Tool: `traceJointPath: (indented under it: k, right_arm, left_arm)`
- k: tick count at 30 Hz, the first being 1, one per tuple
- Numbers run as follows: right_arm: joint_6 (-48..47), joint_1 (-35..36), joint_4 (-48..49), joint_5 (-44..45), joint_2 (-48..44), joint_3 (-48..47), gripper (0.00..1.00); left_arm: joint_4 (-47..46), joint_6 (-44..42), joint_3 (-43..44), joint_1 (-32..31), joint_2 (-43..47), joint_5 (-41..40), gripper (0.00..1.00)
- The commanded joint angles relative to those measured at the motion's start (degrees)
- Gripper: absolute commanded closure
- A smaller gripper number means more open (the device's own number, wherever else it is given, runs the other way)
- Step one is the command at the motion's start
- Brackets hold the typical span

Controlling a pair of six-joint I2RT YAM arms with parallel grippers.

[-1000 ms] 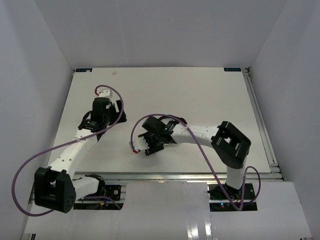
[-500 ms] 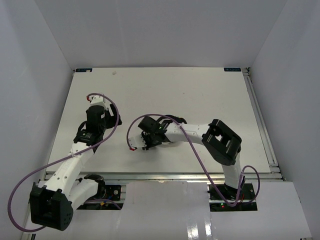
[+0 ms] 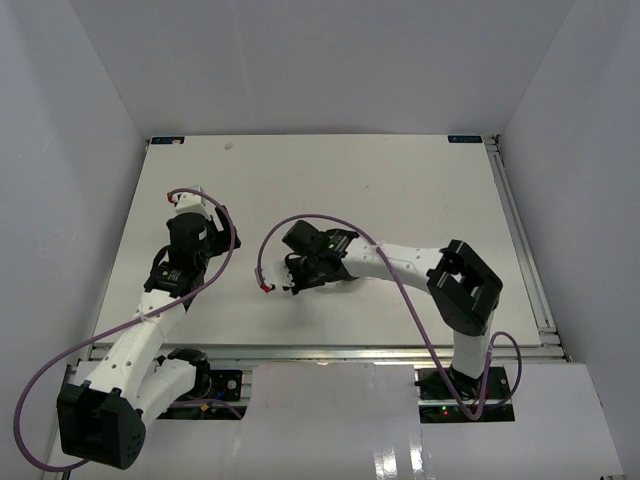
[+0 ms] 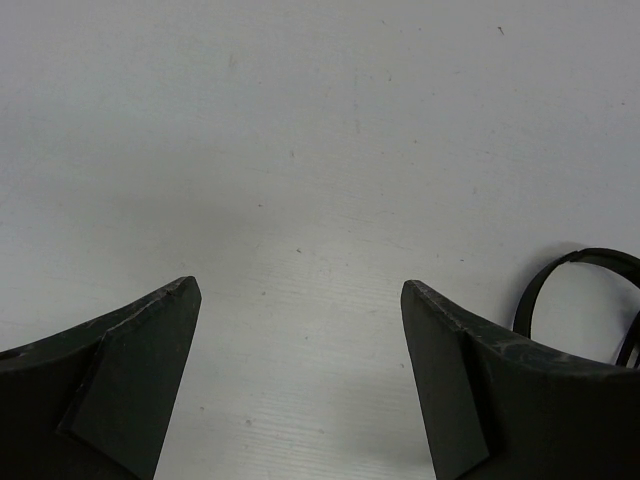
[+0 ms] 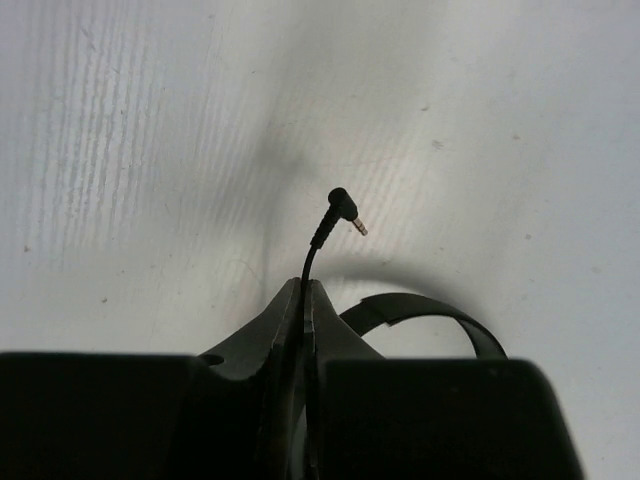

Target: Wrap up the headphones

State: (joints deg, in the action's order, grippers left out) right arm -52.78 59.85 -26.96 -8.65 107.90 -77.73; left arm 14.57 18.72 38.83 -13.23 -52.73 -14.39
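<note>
The headphones show only in part. Their thin black headband (image 5: 420, 306) arcs over the white table just beyond my right gripper (image 5: 305, 285), which is shut on the thin black cable (image 5: 311, 255). The cable's angled plug (image 5: 343, 208) sticks up past the fingertips. From above, my right gripper (image 3: 315, 262) points down at mid-table and hides the earcups. My left gripper (image 4: 300, 290) stands open over bare table with nothing between its fingers. A curve of the headband (image 4: 560, 268) shows at its right edge. In the top view my left gripper (image 3: 205, 235) is to the left, apart from the right one.
Thick purple robot cables (image 3: 330, 222) loop over both arms. The white table (image 3: 400, 180) is walled at the back and on both sides. A metal rail (image 3: 520, 240) runs along its right edge.
My right gripper has shut on the cable near the plug. My left arm has drawn back to the left, away from the middle, still open.
</note>
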Motion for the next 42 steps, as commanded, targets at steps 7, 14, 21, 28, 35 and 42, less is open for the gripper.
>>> traceJointPath:
  k: [7,14,21,28,35,42]
  right_arm:
    - [8.5,-9.4,3.5,-10.8,-11.6,3.6,0.92]
    - [16.9,-12.8,7.0,-7.9,-10.7,7.4,0.92]
    - [21.6,-14.9,9.5,-5.0,-9.5,7.9,0.92]
    - [23.2,-15.6,9.8,-2.8,-8.2,6.2,0.83]
    - [23.6,-15.9,9.7,-2.6,-7.6,5.4,0.71]
    - [25.0,-17.7,9.2,-6.7,-10.6,4.7,0.52]
  left_arm:
    - [-0.8,0.0,-0.7,0.3,0.6,-0.1,0.07]
    - [-0.9,0.0,-0.8,0.3,0.2,0.8,0.07]
    - [-0.9,0.0,-0.9,0.3,0.3,0.9,0.07]
    - [-0.9,0.0,-0.9,0.3,0.2,1.0,0.07]
    - [-0.9,0.0,-0.9,0.3,0.3,1.1,0.07]
    - [-1.3,-0.5,-1.0,0.3,0.7,2.8,0.07]
